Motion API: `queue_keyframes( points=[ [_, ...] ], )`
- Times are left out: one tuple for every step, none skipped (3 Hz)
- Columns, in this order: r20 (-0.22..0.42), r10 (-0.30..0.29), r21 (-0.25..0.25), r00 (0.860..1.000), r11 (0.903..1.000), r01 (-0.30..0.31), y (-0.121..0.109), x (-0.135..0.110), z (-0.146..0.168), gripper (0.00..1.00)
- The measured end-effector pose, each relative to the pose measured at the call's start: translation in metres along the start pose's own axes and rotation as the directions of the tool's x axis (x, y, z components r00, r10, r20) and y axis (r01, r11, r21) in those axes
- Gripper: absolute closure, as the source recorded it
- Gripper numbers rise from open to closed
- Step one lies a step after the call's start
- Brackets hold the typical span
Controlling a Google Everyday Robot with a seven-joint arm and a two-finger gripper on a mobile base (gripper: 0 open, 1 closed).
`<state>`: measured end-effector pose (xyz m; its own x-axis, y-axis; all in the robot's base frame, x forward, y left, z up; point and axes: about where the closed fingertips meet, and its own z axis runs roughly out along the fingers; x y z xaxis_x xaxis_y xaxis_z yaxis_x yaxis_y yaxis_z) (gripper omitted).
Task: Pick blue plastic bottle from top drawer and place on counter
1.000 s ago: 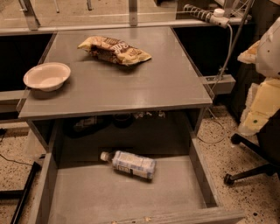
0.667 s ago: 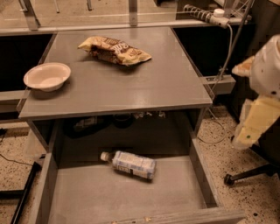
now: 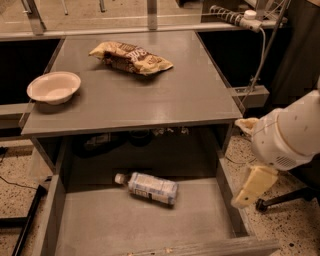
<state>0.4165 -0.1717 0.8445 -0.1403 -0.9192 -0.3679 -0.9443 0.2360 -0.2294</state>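
The blue plastic bottle [image 3: 148, 187] lies on its side on the floor of the open top drawer [image 3: 125, 225], white cap pointing left, near the drawer's middle. The counter [image 3: 165, 100] is the grey tabletop above the drawer. My gripper [image 3: 253, 186] hangs off the white arm [image 3: 290, 135] at the right. It is just outside and above the drawer's right wall, well to the right of the bottle and not touching it. It holds nothing that I can see.
A white bowl [image 3: 54, 87] sits at the counter's left edge. A yellow-and-brown snack bag [image 3: 131, 56] lies at the back middle. A chair base [image 3: 285, 199] stands on the floor at the right. A cable and power strip [image 3: 235, 15] hang at the back right.
The arm has swung left and down from the right edge of view, bringing the gripper close to the drawer's right wall. The bottle, bowl and bag have not moved.
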Motion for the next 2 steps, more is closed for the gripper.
queue_keyframes(
  points=[
    [0.125,-0.02,0.026,0.992,0.9995,0.017,0.0105,-0.0155,0.0382,0.0],
    [0.125,-0.02,0.026,0.992,0.9995,0.017,0.0105,-0.0155,0.0382,0.0]
  ],
)
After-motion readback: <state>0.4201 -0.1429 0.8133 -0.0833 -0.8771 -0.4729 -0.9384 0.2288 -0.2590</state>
